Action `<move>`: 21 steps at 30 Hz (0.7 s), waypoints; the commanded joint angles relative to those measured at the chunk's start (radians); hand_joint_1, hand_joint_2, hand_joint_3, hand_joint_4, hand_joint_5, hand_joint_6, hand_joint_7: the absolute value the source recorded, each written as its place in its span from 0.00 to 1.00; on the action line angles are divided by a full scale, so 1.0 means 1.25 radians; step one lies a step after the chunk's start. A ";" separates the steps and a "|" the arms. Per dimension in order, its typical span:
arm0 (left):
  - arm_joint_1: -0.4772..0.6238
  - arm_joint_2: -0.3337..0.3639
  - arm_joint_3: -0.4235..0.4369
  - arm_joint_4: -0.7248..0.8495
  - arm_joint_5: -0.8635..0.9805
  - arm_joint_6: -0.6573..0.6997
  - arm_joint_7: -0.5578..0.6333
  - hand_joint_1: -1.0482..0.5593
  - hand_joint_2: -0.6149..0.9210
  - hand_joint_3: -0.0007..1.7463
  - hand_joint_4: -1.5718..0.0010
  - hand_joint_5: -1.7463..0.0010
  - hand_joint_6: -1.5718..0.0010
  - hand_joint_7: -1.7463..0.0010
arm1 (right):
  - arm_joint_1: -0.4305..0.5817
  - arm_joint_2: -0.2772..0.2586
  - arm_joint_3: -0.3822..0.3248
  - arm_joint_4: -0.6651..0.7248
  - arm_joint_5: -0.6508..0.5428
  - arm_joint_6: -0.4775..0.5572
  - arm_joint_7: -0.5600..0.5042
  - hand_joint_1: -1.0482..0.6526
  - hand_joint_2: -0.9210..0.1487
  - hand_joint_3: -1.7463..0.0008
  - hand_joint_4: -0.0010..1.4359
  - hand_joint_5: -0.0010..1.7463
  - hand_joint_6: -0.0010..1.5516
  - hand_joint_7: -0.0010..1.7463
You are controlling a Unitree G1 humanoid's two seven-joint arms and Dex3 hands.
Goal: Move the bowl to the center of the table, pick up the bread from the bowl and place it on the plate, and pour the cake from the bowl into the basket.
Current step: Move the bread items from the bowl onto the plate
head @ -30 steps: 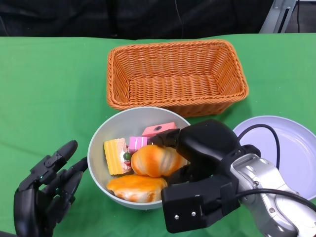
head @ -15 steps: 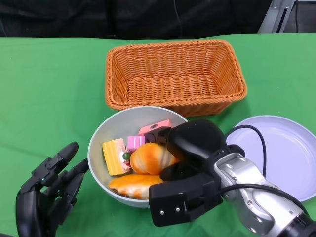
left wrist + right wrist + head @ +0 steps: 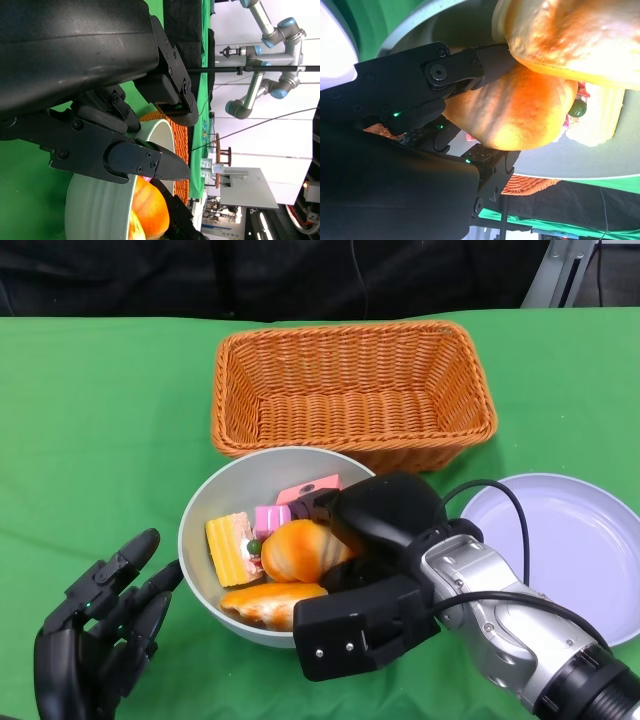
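A grey bowl (image 3: 205,530) sits on the green surface (image 3: 100,430), near the middle and close to the robot. Just behind it, almost touching, is an orange woven basket (image 3: 352,390). A pale purple plate (image 3: 580,540) lies to the right of the bowl, a little apart from it.

Inside the bowl there are two orange bread rolls. One round bread roll (image 3: 297,551) sits in the middle, and a longer bread roll (image 3: 270,602) lies at the near side. There are also cake pieces: a yellow cake slice (image 3: 228,548) on the left side, a small pink cake (image 3: 270,519) beside it, and another pink cake piece (image 3: 308,487) toward the back.

The right hand (image 3: 365,540) reaches into the bowl from the right side. Its black fingers (image 3: 470,65) are still open around the round bread roll (image 3: 520,115). The right wrist view shows one finger on one side of the roll and other fingers under it, but the hand has not yet closed on it. The roll is down in the bowl, with the longer roll (image 3: 570,35) right next to it.

The left hand (image 3: 95,640) is to the left of the bowl, low and near the robot. Its fingers are spread apart and hold nothing. The fingertips (image 3: 140,543) point toward the bowl's rim and are just beside it. In the left wrist view the fingers (image 3: 135,160) reach close to the bowl's wall (image 3: 95,210).
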 commanded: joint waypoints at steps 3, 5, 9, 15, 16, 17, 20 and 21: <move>-0.004 0.003 -0.003 0.010 0.002 -0.018 -0.010 0.29 1.00 0.07 0.41 1.00 0.47 1.00 | -0.002 -0.006 0.007 0.017 0.012 -0.005 -0.002 0.20 0.01 0.99 0.57 0.03 0.36 0.02; -0.008 0.005 -0.001 0.019 0.003 -0.021 -0.009 0.29 1.00 0.07 0.41 1.00 0.47 1.00 | 0.003 -0.005 -0.004 0.018 0.032 -0.019 -0.020 0.24 0.03 1.00 0.63 0.05 0.41 0.03; -0.020 0.011 0.003 0.044 -0.002 -0.030 -0.016 0.29 1.00 0.08 0.41 1.00 0.47 1.00 | 0.004 -0.006 -0.021 0.040 0.068 -0.070 -0.080 0.33 0.06 1.00 0.62 0.38 0.54 0.02; -0.038 0.016 0.011 0.078 -0.011 -0.043 -0.029 0.29 1.00 0.08 0.40 1.00 0.47 1.00 | -0.002 0.000 -0.052 0.092 0.136 -0.165 -0.147 0.45 0.04 1.00 0.51 0.66 0.68 0.05; -0.041 0.017 0.013 0.084 -0.014 -0.045 -0.033 0.29 1.00 0.08 0.40 1.00 0.47 1.00 | -0.004 -0.001 -0.056 0.099 0.147 -0.183 -0.152 0.46 0.04 1.00 0.52 0.65 0.68 0.05; -0.044 0.017 0.014 0.089 -0.016 -0.047 -0.036 0.29 1.00 0.08 0.40 1.00 0.47 1.00 | -0.005 -0.001 -0.061 0.106 0.157 -0.198 -0.156 0.46 0.03 0.99 0.53 0.64 0.68 0.05; -0.050 0.018 0.016 0.099 -0.022 -0.052 -0.045 0.30 1.00 0.08 0.40 1.00 0.48 1.00 | -0.005 0.002 -0.075 0.114 0.180 -0.228 -0.164 0.48 0.04 1.00 0.54 0.65 0.69 0.05; -0.051 0.018 0.017 0.101 -0.023 -0.054 -0.047 0.30 1.00 0.08 0.40 1.00 0.48 1.00 | -0.006 0.001 -0.077 0.114 0.184 -0.233 -0.164 0.48 0.03 1.00 0.54 0.64 0.69 0.04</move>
